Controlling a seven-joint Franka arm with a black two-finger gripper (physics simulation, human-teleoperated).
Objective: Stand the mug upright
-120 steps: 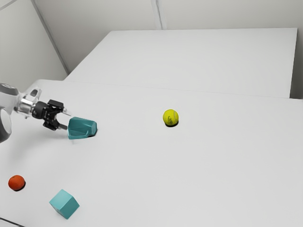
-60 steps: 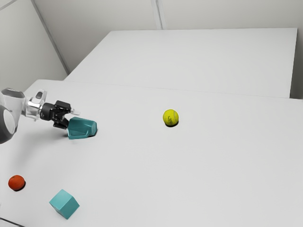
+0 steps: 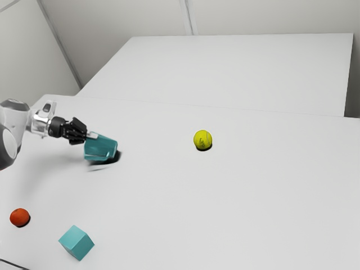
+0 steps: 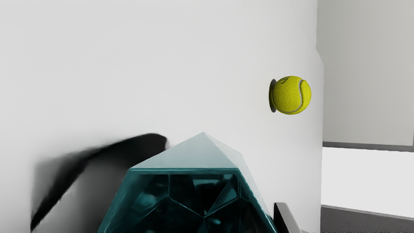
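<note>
One mug (image 3: 101,148), tilted, is just beyond gripper (image 3: 91,135), mouth twd it, prob. pinched; long axis must turn vert.

In the exterior view the arm (image 3: 12,119) is cut off by the left edge and the table (image 3: 191,208) by the bottom one; toward the table's far corner on the exterior view's left, the contact between gripper (image 3: 91,136) and mug (image 3: 101,148) is too small to make out, and the shadow (image 3: 110,161) beneath is blurred. In the wrist view the picture's edge cuts off the mug and the finger (image 4: 288,221) beside its rim, the other finger is hidden, and the mug's deepest inside is lost in dark.
</note>
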